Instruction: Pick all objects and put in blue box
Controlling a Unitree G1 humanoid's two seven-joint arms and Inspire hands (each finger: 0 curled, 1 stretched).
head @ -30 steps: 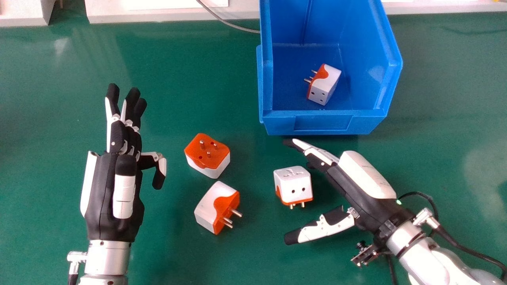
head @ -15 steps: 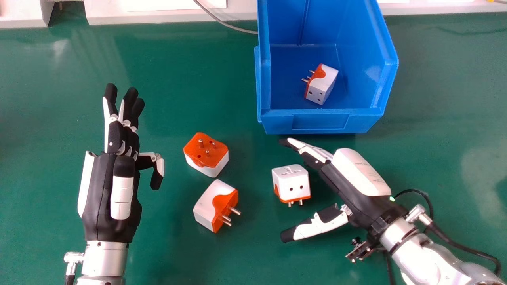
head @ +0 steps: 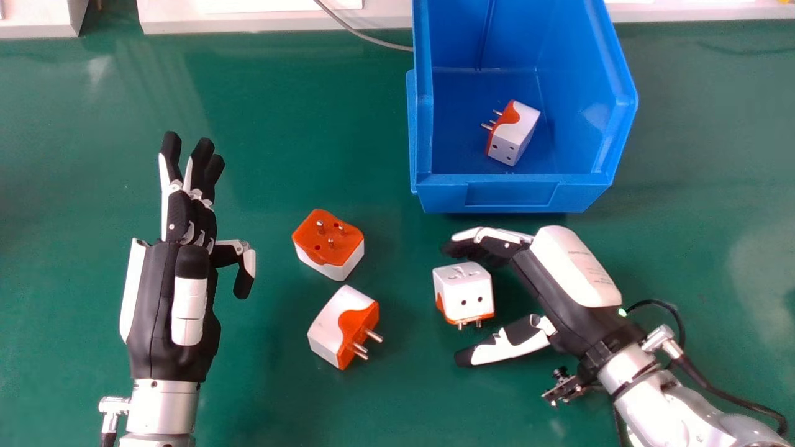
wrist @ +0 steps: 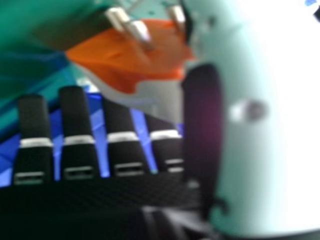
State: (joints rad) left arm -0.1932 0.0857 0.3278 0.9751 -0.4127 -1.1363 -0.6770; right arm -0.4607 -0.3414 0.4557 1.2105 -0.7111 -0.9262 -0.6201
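Where white covers the right hand (head: 559, 305), tiny print (head: 595, 268) shows.

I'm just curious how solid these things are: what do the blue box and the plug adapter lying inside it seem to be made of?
The blue box looks like moulded plastic, fairly smooth, judging by its soft sheen and rounded rims. The adapter seems hard white and orange plastic, perhaps satin; its protruding pins shine like metal.
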